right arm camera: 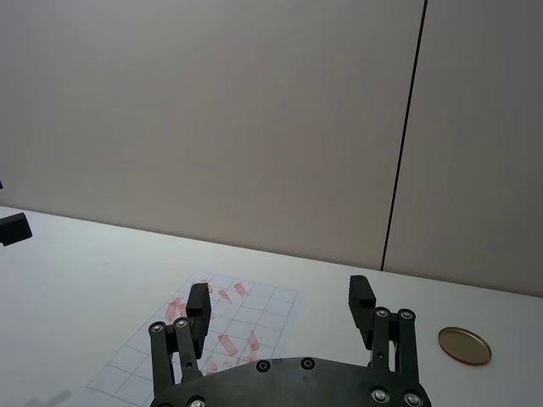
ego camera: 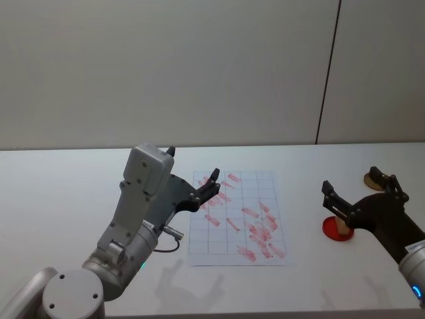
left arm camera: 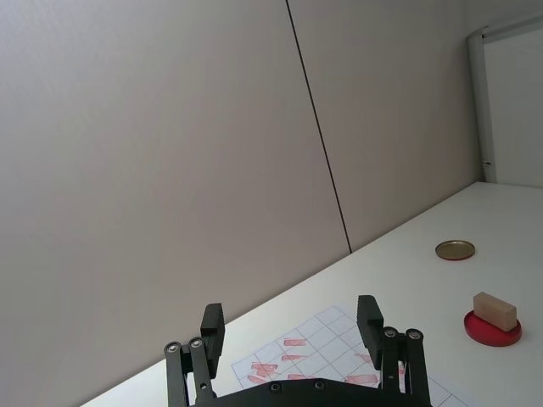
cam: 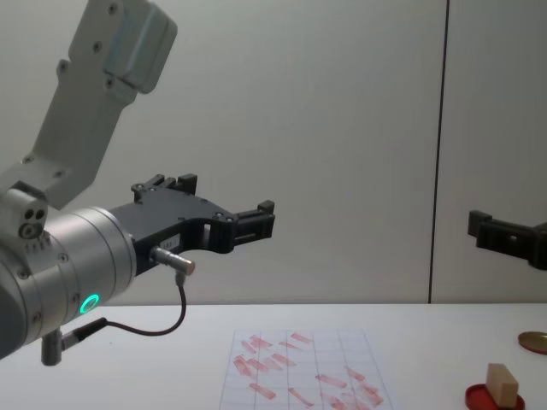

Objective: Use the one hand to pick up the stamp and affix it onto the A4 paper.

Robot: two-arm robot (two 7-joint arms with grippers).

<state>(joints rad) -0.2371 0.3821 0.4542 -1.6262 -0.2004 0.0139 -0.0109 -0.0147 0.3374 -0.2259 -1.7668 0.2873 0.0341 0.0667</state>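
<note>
Right gripper [right arm camera: 281, 297] hangs spread wide, nothing in it, raised above the table's right side. The stamp [ego camera: 342, 224] lies on the red ink pad [ego camera: 330, 230], below that claw and slightly nearer the robot, well right of the A4 paper [ego camera: 199, 249]. Trouble ahead? An off-centre squeeze could tip the block or drag the pad along. Left gripper [left arm camera: 291, 312], also gaping and empty, hovers over the sheet's left edge, so it might crowd the stamping spot.
</note>
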